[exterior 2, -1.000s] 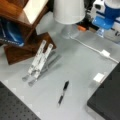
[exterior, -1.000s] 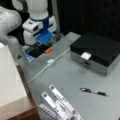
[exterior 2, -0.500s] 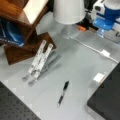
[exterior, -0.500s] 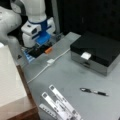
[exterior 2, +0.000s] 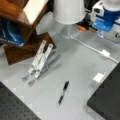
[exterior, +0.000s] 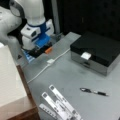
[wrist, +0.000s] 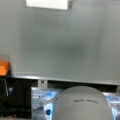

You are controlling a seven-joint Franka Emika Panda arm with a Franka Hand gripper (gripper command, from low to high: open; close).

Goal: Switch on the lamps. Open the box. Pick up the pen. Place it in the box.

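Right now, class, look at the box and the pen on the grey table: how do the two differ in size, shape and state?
The box is large and blocky; the pen is slim and far smaller. The box sits shut, its black lid down and white latch at the front; the pen lies flat in the open, apart from it. The box has silver-grey sides; the pen is mostly dark. Both rest untouched on the table, away from the claw.

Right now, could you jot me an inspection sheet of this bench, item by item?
Surface: grey table, mostly bare.
Job's things: box shut, latch in front; pen lying loose on the table, apart from the box.
Clutter: white hinged strips; wooden stand; white lamp shade.
Gripper: gripper low at the table's far edge, near an orange button, holding nothing visible.
Cables: white cable with inline switch.
Surroundings: dark backdrop.
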